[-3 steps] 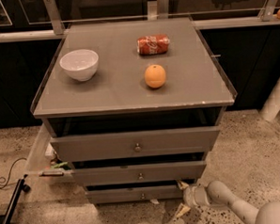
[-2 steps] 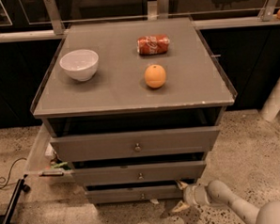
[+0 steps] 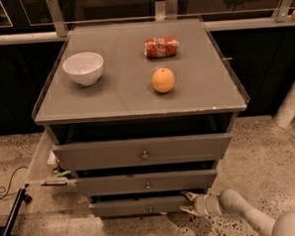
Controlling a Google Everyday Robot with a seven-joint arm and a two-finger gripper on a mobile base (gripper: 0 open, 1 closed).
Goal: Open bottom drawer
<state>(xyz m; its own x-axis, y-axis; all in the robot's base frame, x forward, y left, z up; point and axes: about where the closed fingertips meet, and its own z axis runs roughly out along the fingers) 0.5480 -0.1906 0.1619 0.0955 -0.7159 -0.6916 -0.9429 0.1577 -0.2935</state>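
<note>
The grey cabinet has three drawers. The bottom drawer [image 3: 132, 206] is the lowest and narrowest front, with a small round metal knob [image 3: 150, 208] at its middle. My gripper [image 3: 185, 204] sits at the right end of that drawer front, close to the floor, with the pale arm [image 3: 242, 214] reaching in from the lower right. Its tips lie against the drawer's right edge, well to the right of the knob. All three drawer fronts stand a little forward of the cabinet frame, with dark gaps above them.
On the cabinet top lie a white bowl [image 3: 83, 68], an orange [image 3: 163, 80] and a red soda can [image 3: 161, 47] on its side. A black cable [image 3: 5, 189] and a clear panel [image 3: 43, 160] sit on the speckled floor at the left. A white post [image 3: 291, 105] stands at the right.
</note>
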